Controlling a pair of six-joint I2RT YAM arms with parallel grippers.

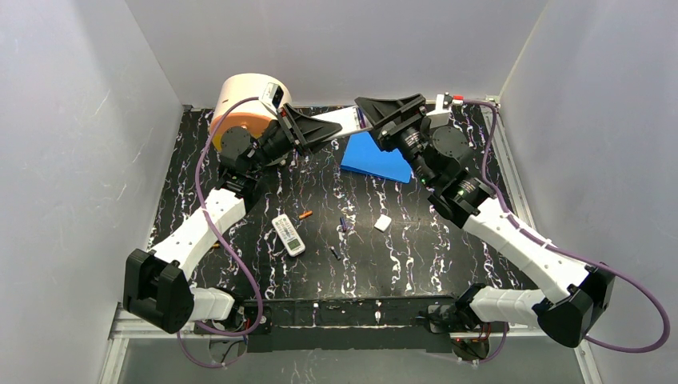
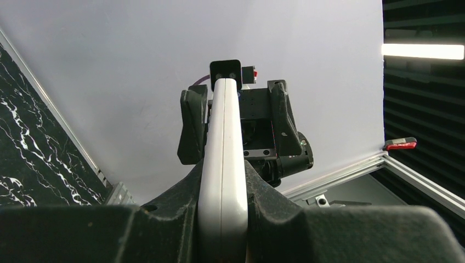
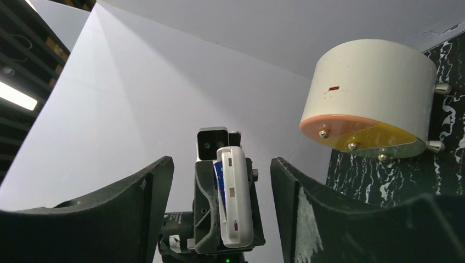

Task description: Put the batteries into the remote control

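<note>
Left pincer (image 2: 222, 183) clamped on white remote (image 2: 225, 120), held up near desk (image 1: 416, 248) far edge. Right pincer (image 3: 222, 167) spread wide, fingers flanking remote's far end. Batteries (image 1: 305, 214) loose mid-desk beside second remote (image 1: 289, 234).

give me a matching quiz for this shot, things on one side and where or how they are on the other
Things:
1 long white remote
2 small remote
3 blue slab
4 right tool

Places or states:
a open
b lying near the middle of the table
c clamped in the left tool
d toward the far side

Pairs: 1-c, 2-b, 3-d, 4-a
</note>
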